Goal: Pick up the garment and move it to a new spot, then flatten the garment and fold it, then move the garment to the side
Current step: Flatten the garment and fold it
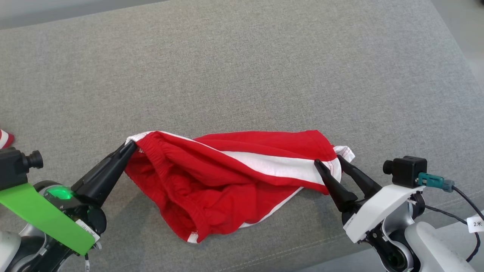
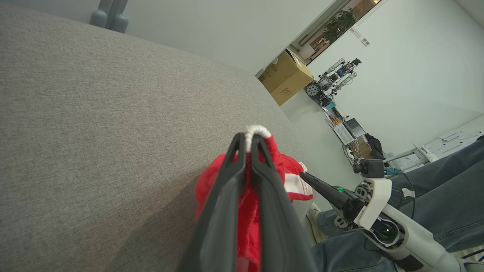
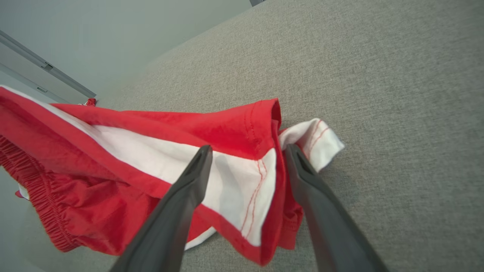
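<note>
Left gripper (image 1: 130, 145): clamped on the waistband corner of the red, white-striped fabric shorts (image 1: 211, 177), anchoring that end. Right gripper (image 1: 328, 160): open astride the hem, gripping nothing. The shorts lie rumpled on the grey woven cushion (image 1: 242, 68), probably ready for flattening.

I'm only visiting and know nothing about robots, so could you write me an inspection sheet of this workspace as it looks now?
Surface: grey woven cushion.
Job's things: red-and-white shorts, crumpled, not flat or folded.
Clutter: small red-and-white scrap at the left edge.
Grippers: left pincer shut on the shorts' waistband corner; right pincer open, fingers either side of the leg hem.
Cables: black cable with a white tag by the right arm.
Surroundings: cardboard box; a person's legs in jeans.
</note>
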